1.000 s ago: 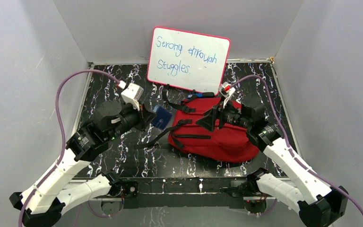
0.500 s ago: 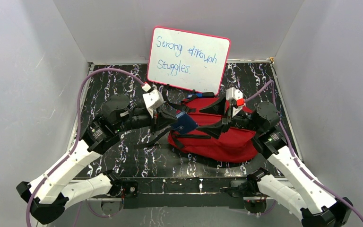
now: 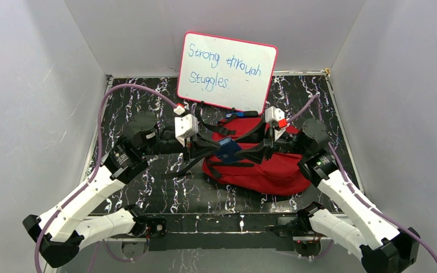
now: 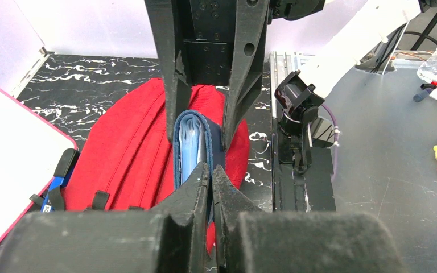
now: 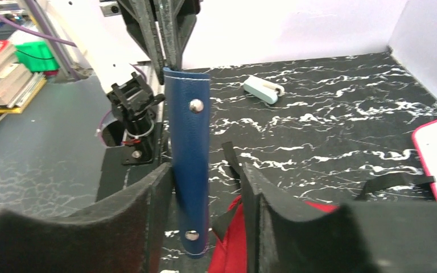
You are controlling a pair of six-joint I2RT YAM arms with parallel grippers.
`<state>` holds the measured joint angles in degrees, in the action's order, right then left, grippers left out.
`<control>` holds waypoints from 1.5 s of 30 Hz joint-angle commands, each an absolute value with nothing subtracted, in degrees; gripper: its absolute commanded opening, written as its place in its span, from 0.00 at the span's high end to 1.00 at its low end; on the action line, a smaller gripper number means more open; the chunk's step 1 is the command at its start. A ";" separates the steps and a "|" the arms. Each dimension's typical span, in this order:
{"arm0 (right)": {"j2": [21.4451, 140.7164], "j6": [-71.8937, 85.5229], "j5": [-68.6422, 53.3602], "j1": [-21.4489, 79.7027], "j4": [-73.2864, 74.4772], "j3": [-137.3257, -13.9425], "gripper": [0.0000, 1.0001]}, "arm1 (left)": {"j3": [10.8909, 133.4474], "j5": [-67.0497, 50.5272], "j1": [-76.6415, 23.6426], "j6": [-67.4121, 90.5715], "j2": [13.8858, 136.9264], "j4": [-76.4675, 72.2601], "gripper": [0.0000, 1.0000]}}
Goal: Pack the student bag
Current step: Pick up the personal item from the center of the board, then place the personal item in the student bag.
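Black white-veined table [image 3: 170, 193]: under everything, arm bases bolted along near edge.

Whiteboard [image 3: 227, 71]: pink-rimmed, blue handwriting, propped tilted at far middle, lower edge just behind the bag.

Student bag [image 3: 273, 170]: red, soft, lying flat on the table right of centre, just near of the whiteboard. Black straps [image 3: 213, 128] trailing off its left side onto the table.

Left gripper [image 4: 210, 170]: extended from the left over the bag's left part, fingers pinched tight on one edge of a blue case [image 3: 227, 149]. Case over the red fabric; touching it or not, cannot tell.

Right gripper [image 5: 207, 170]: extended from the right, facing the left one, fingers spread either side of the case's opposite end. Clear gap at one finger, other finger just beside the cover, contact unclear. Not clamped.

Blue case: slim, stitched cover, two metal snaps, clear sleeves inside, standing on edge between the two grippers.

Small pale object [image 5: 263, 90]: on the table's left part, well apart from the bag, kind unclear.
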<state>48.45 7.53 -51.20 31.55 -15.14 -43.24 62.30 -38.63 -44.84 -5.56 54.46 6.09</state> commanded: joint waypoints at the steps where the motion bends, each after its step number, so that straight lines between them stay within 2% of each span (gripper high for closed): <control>1: 48.65 7.87 -55.27 31.49 -17.24 -43.68 0.51 | 62.43 -40.53 -44.74 -6.77 54.04 1.69 1.00; 4: 49.21 8.29 -56.36 31.47 -17.22 -43.68 0.61 | 62.14 -40.53 -44.74 -6.82 54.37 0.97 1.00; 8: 49.23 8.87 -54.90 31.52 -16.87 -43.73 0.88 | 62.06 -40.07 -44.74 -6.73 55.21 0.59 1.00; 9: 48.91 8.83 -53.15 31.55 -16.26 -43.81 0.91 | 62.04 -39.24 -44.74 -6.42 55.34 0.54 0.97; 11: 47.84 7.91 -46.33 31.55 -13.10 -44.11 0.99 | 61.74 -36.07 -44.74 -5.88 55.35 0.75 0.77; 14: 46.19 8.22 -26.14 31.49 -5.36 -46.13 1.00 | 59.16 -29.65 -44.74 -6.73 54.18 0.92 0.48; 16: 45.39 9.48 -10.27 31.48 0.75 -47.75 1.00 | 56.66 -25.73 -44.74 -8.09 53.39 1.73 0.36; 18: 44.71 10.81 3.65 31.52 6.11 -47.97 1.00 | 54.50 -23.80 -44.74 -10.12 53.76 2.83 0.33; 21: 43.71 10.31 11.04 31.51 9.45 -46.92 1.00 | 52.08 -23.41 -44.74 -13.52 56.15 3.02 0.33; 27: 39.20 8.80 11.86 31.54 12.37 -45.53 1.00 | 47.45 -33.67 -44.74 -26.40 61.90 -2.24 0.35; 31: 36.48 8.73 12.04 31.53 13.52 -44.80 1.00 | 43.90 -36.23 -44.74 -32.44 64.25 -8.87 0.51; 38: 34.15 8.64 12.76 31.50 15.23 -43.63 1.00 | 44.42 -43.80 -44.99 -40.31 69.69 -7.49 0.54; 45: 33.40 10.57 11.42 31.55 15.16 -42.50 1.00 | 46.84 -42.81 -45.19 -40.28 74.79 -7.21 0.69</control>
<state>34.57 9.30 11.44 31.51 18.02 -42.35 43.99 -40.42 -44.97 -38.52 72.86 -6.42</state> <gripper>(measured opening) 0.176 0.336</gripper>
